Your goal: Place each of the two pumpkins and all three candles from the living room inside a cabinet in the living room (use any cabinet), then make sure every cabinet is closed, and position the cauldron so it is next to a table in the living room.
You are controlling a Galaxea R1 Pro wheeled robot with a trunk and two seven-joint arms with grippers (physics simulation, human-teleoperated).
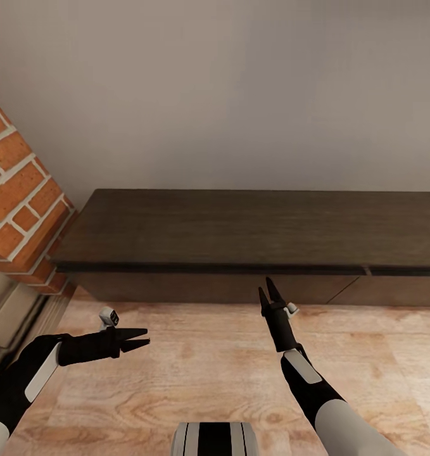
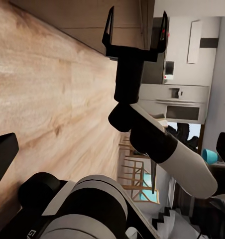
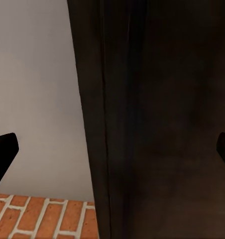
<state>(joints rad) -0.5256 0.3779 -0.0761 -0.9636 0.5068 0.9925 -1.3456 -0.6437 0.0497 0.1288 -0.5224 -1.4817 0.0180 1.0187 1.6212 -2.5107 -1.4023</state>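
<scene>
The long dark brown cabinet (image 1: 252,244) stands against the grey wall (image 1: 240,88) and runs across the middle of the head view from the left to the right edge. Its flat fronts look shut along the bottom, with one slanted seam low on the right. Its top is bare wood.

The right gripper (image 1: 269,296) is in the lower middle of the head view. It points up at the cabinet front, and its two thin black fingers are spread a little, with nothing between them. The tips are just in front of the cabinet's lower front, very near it, but I cannot tell if they touch. In the left wrist view the same right gripper (image 2: 136,30) shows at the top middle, fingers apart and empty, close to the dark cabinet edge. In the right wrist view the dark cabinet wood (image 3: 162,119) fills the right part of the frame, and the grey wall is at the left.

The left gripper (image 1: 139,337) is in the lower left of the head view, over the light wooden floor (image 1: 202,367). It points sideways toward the middle of the frame. Its fingers are parted and hold nothing. It is well apart from the cabinet.

A red brick column (image 1: 18,202) stands at the left edge, touching the cabinet's left end. Brick also shows at the bottom left of the right wrist view.
</scene>
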